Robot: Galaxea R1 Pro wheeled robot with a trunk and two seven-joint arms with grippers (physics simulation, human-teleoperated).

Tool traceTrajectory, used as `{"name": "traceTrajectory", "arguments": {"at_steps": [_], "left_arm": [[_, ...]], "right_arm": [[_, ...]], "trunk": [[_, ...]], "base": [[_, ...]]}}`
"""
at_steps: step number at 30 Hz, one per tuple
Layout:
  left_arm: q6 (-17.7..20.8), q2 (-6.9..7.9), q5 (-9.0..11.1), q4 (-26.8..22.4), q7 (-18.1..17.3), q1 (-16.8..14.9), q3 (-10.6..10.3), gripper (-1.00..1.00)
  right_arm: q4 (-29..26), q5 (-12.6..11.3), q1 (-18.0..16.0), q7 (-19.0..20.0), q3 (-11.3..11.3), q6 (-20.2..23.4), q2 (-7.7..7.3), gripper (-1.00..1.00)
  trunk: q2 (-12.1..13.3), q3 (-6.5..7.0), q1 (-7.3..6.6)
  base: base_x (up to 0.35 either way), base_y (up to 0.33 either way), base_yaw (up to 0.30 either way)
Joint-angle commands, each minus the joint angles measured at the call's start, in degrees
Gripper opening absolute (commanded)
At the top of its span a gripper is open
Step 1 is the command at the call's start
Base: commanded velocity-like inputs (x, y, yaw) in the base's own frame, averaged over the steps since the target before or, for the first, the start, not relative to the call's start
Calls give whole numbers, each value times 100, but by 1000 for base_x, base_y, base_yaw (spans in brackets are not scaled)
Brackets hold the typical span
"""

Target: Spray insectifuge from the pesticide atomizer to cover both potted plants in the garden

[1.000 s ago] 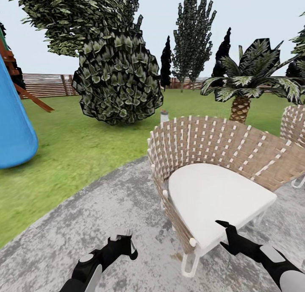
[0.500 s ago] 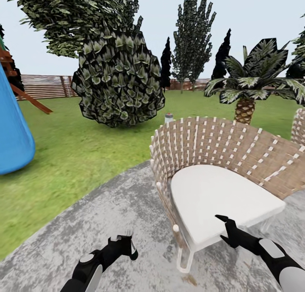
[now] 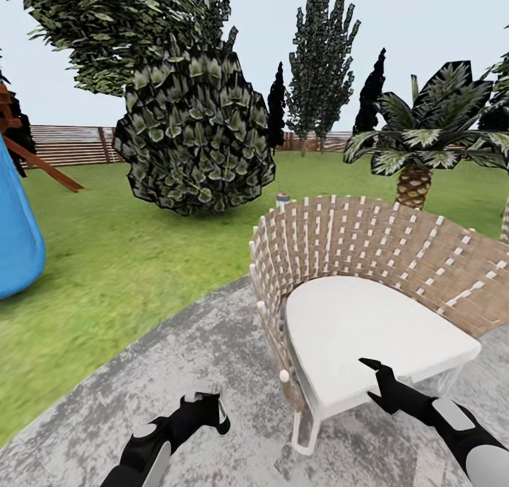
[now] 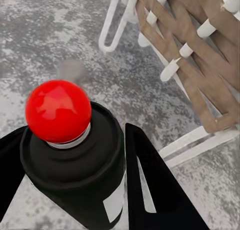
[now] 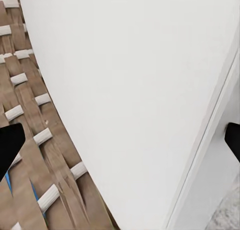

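Observation:
My left gripper is low over the grey paved circle of the garden, shut on the pesticide atomizer. It is a black bottle with a pale label patch and a round red top, upright between the two black fingers. In the head view only its pale upper end sticks out above the hand. My right gripper hangs open over the front edge of a chair's white cushion, with nothing between its fingers. The potted plants are out of view.
A wicker tub chair with a white seat stands close ahead on the right. A small grey object peeks over its back. Beyond lie lawn, a round dark bush, a palm, a blue slide and a slatted fence.
The whole view has shifted: the slide slips off to the left and the chair sits a little lower and nearer, so the camera moved. Both grippers hold the same pose and grip.

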Motion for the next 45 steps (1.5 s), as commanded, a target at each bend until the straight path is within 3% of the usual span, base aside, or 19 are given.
{"name": "traceTrajectory", "arguments": {"at_steps": [1,20,45], "left_arm": [[0,0,2,0,2,0,0,-100],[-17,6,-7,2,16,-2,-14,-100],[-57,9,-1,9,39,-2,-22,-100]], "right_arm": [[-4,-37,-2,1,-17,7,0,100],[6,-32,-2,-7,-26,-82,0,100],[13,-24,-2,-15,-35,-201,0,100]], "trunk": [[0,0,0],[0,0,0],[0,0,0]], "base": [[321,0,0],[318,-82,0],[80,-3,0]]}}
